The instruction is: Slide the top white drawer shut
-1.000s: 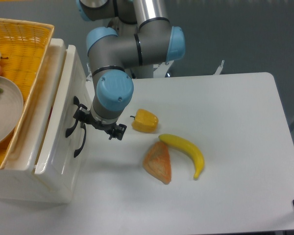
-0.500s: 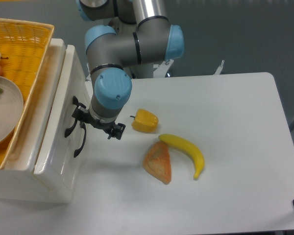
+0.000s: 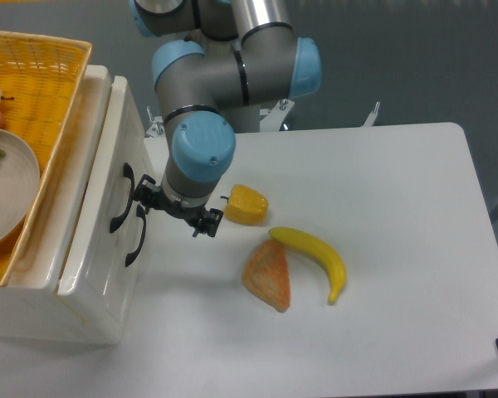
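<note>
The top white drawer (image 3: 102, 178) is the upper front panel of the white cabinet at the left, and its black curved handle (image 3: 120, 197) faces the table. Its front lies close to flush with the lower white drawer (image 3: 131, 274), which has a similar black handle (image 3: 139, 236). My gripper (image 3: 176, 214) points down just right of the two handles. A small gap separates it from them and it touches neither. Its black fingers (image 3: 204, 225) stick out on both sides from under the blue wrist, spread apart with nothing between them.
A yellow wicker basket (image 3: 46, 91) with a grey plate (image 3: 8, 186) sits on top of the cabinet. On the table right of the gripper lie a yellow pepper (image 3: 246, 205), a banana (image 3: 315, 257) and an orange wedge (image 3: 268, 276).
The gripper and wrist have shifted a little to the right, off the top drawer's handle. The drawer front has not visibly moved.
</note>
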`<state>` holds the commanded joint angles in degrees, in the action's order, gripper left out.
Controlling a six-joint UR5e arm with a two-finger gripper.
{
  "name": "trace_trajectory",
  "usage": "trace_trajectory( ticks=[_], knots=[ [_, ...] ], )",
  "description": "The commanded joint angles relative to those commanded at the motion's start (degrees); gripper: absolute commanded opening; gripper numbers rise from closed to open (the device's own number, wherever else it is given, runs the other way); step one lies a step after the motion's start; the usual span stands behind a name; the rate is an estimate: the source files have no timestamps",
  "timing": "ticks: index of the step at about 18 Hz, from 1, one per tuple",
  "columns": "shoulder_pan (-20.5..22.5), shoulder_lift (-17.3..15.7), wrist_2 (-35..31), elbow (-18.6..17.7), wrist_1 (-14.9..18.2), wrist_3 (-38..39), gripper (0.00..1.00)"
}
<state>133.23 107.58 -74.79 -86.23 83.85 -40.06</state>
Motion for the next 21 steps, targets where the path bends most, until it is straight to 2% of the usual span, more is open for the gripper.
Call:
trace_trajectory(
  ticks=[3, 6, 11, 15, 18, 21],
  knots=[
    [2.9, -0.5, -0.3, 0.5, -0.1, -9.0, 1.00],
    [5.1, -0.8, -5.0, 0.6, 0.2, -17.7, 1.00],
    [5.2, -0.7, -14.1, 1.2, 0.2, -24.6, 1.00],
    [6.4, -0.7, -15.3, 1.5, -0.4, -35.7, 1.00],
    [7.9, -0.8, -16.0, 1.1, -3.2, -38.2, 1.00],
    [9.1, -0.9, -18.4, 1.2, -3.2, -38.9, 1.00]
  ],
)
